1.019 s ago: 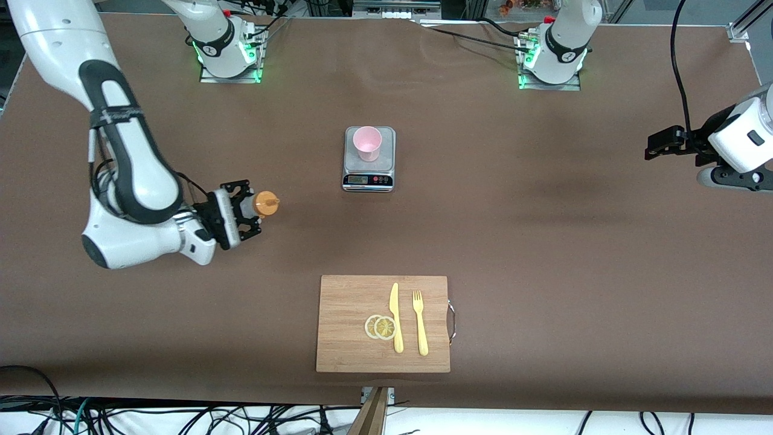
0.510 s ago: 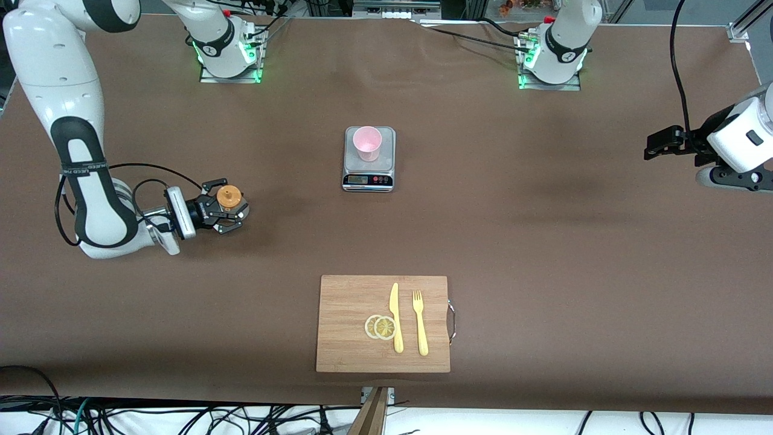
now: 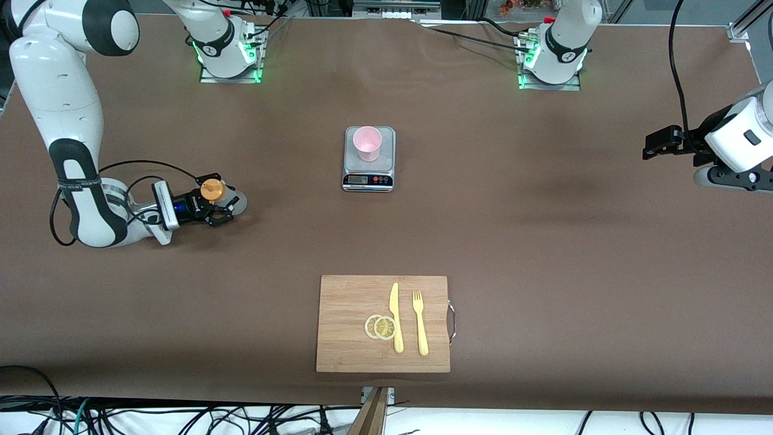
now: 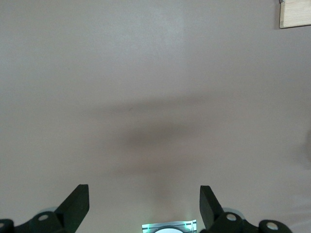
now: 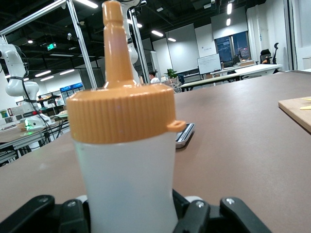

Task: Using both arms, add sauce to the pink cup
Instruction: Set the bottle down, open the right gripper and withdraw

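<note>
- Right arm bent low at its end of the table; right gripper (image 3: 216, 207) lies level, just above the tabletop.
- Its jaws pinch the sauce bottle (image 3: 218, 196) by the body, bottle upright, orange cap (image 5: 121, 109) on top.
- Left arm waits at its table end, left gripper (image 3: 650, 147) raised, jaws spread, nothing between.
- Pink cup (image 3: 367, 143) stands on the scale (image 3: 369, 177), mid-table; contents unclear.
- Bottle well apart from cup.

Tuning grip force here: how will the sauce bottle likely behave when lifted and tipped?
The sauce bottle has translucent, soft-looking plastic walls, so it probably flexes under the right gripper shut on it. It stands upright and narrow, so it may tip if nudged. The left gripper waits open over the table.
</note>
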`<state>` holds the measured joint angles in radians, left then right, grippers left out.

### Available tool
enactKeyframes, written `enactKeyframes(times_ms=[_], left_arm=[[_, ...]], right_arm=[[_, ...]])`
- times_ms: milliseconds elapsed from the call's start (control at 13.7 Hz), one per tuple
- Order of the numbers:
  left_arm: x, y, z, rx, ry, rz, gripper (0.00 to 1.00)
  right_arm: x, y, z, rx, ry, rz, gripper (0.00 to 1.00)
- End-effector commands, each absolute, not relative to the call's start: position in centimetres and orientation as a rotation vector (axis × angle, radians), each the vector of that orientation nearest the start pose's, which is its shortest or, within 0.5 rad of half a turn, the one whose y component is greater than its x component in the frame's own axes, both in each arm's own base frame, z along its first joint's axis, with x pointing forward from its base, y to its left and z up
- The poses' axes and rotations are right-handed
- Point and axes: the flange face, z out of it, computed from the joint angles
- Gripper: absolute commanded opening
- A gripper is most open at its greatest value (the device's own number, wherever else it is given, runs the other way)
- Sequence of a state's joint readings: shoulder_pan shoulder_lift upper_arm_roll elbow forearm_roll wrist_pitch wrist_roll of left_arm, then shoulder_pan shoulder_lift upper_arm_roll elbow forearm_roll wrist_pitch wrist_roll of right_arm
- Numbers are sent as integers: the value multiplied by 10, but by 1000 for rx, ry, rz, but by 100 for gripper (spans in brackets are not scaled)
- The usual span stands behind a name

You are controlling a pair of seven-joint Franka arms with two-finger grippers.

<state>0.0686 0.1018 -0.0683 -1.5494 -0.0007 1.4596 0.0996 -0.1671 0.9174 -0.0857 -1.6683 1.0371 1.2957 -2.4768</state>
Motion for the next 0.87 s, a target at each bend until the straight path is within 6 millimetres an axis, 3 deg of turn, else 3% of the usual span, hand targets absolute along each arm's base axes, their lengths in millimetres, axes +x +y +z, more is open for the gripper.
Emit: enactKeyframes(times_ms=[0,291,437,582,801], left_arm=[[572,1,573,-3130,185,311,100],[572,1,573,-3130,187,311,100],[572,1,573,-3128,185,310,100],[571,1,572,-3130,183,313,100],[571,1,573,-3130,183,311,100]], right_arm=[[560,-33,104,-1116,-1291,-689,100],[570,-63,124,-1172,-1378,-558,100],[574,-84,151,-1251,-1418,-442,100],[577,-98,188,-1360,-1455,-283,100],[597,-82,271,-1678,-1530,-59,100]])
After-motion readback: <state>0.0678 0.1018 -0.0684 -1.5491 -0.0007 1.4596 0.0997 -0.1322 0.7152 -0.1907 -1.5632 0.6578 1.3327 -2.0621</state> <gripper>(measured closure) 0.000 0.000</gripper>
